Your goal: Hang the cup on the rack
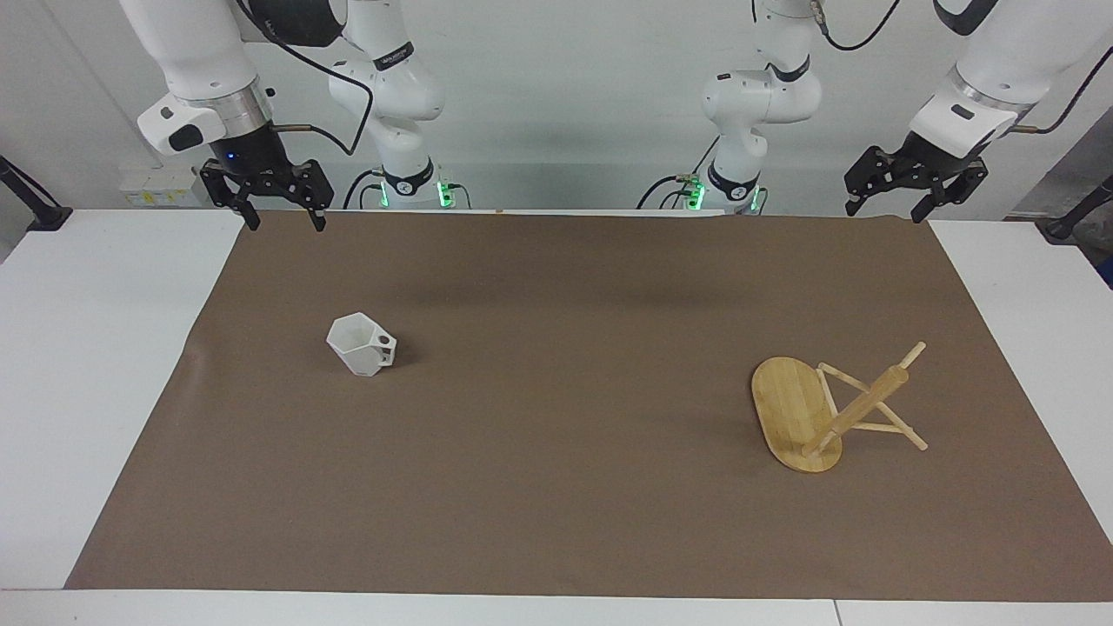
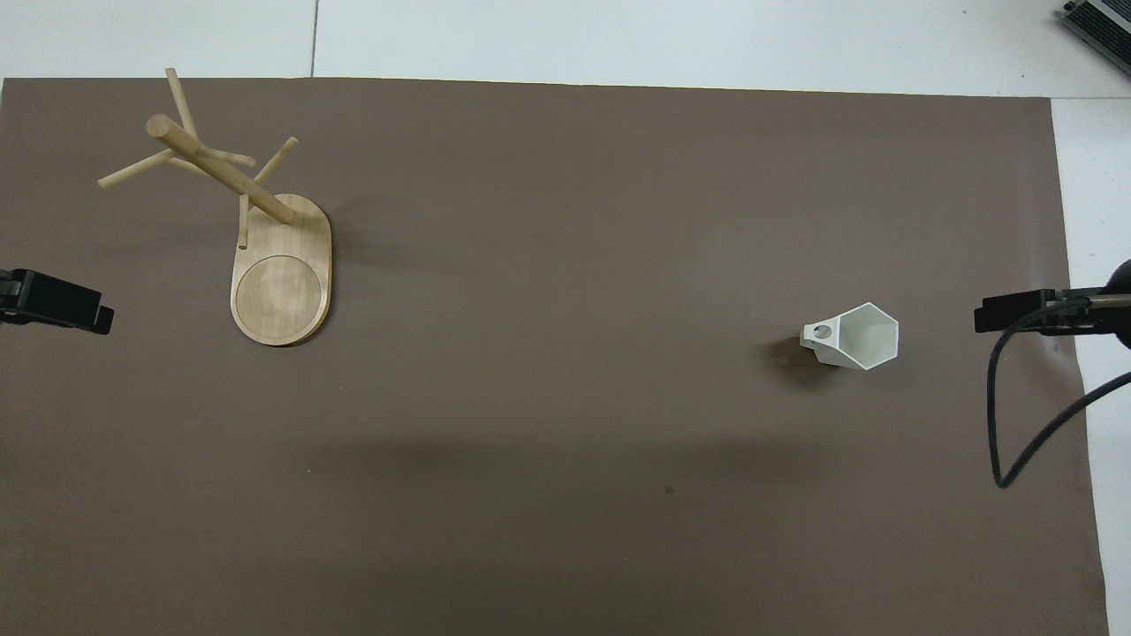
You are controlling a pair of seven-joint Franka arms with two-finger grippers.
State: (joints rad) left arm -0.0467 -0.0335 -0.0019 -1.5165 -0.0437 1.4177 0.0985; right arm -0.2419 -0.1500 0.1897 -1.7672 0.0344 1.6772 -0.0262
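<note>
The white faceted cup [image 1: 361, 345] stands on the brown mat toward the right arm's end of the table, rim up, its pierced handle pointing to the table's middle. It also shows in the overhead view [image 2: 853, 336]. The bamboo rack [image 1: 817, 413] stands on its oval base toward the left arm's end, post and pegs bare; it also shows in the overhead view [image 2: 281, 274]. My right gripper [image 1: 286, 223] hangs open and empty over the right arm's end of the mat. My left gripper [image 1: 884, 214] hangs open and empty over the left arm's end. Both are well away from the cup and rack.
The brown mat [image 1: 556, 487] covers most of the white table [image 1: 87, 391]. A black cable [image 2: 1016, 424] loops down from the right arm over the mat's edge. The gripper tips show at the overhead view's sides, left [image 2: 62, 305] and right [image 2: 1016, 314].
</note>
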